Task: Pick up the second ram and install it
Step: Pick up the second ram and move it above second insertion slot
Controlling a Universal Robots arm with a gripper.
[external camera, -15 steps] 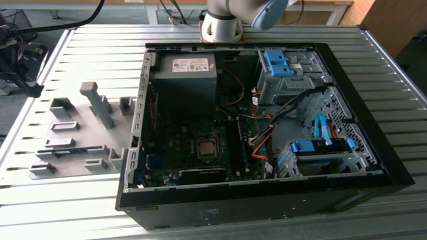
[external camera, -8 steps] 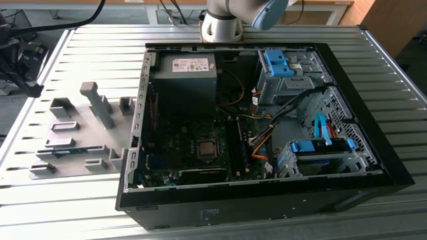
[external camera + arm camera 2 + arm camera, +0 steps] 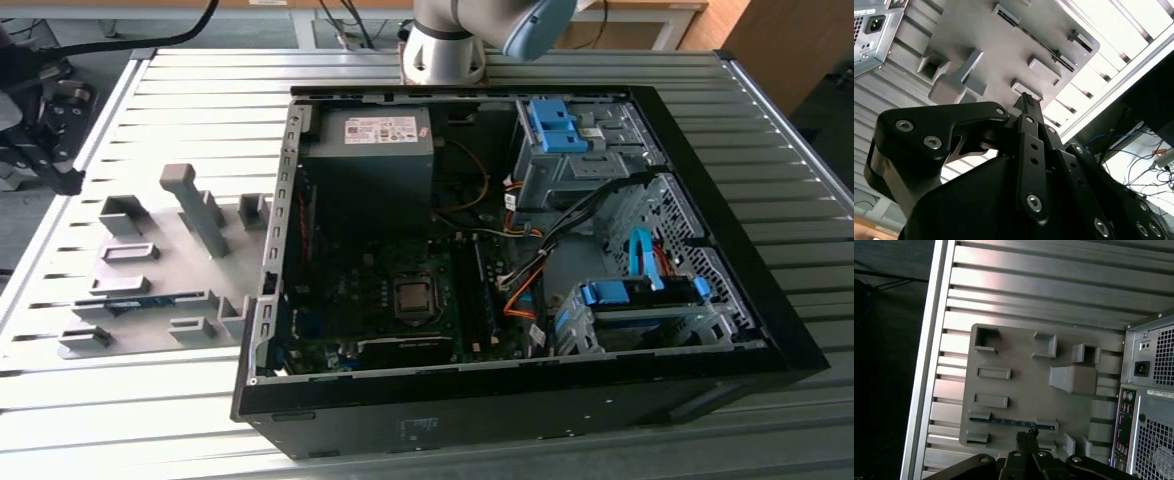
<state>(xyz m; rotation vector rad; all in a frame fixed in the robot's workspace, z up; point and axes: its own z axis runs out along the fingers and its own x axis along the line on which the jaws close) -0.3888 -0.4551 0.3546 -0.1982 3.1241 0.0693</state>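
Observation:
The second ram is a thin blue-green stick standing on its edge between grey holder blocks on the grey plate. In the exterior view the ram sits on that plate at the exterior view's left, beside the open computer case. My gripper hangs well above the plate, over the middle of the ram. Its black fingers are pressed together, shut on nothing.
Long black memory slots lie next to the processor socket inside the case. A tall grey block rises from the plate. The arm's base stands behind the case. The slatted metal table ends near the plate.

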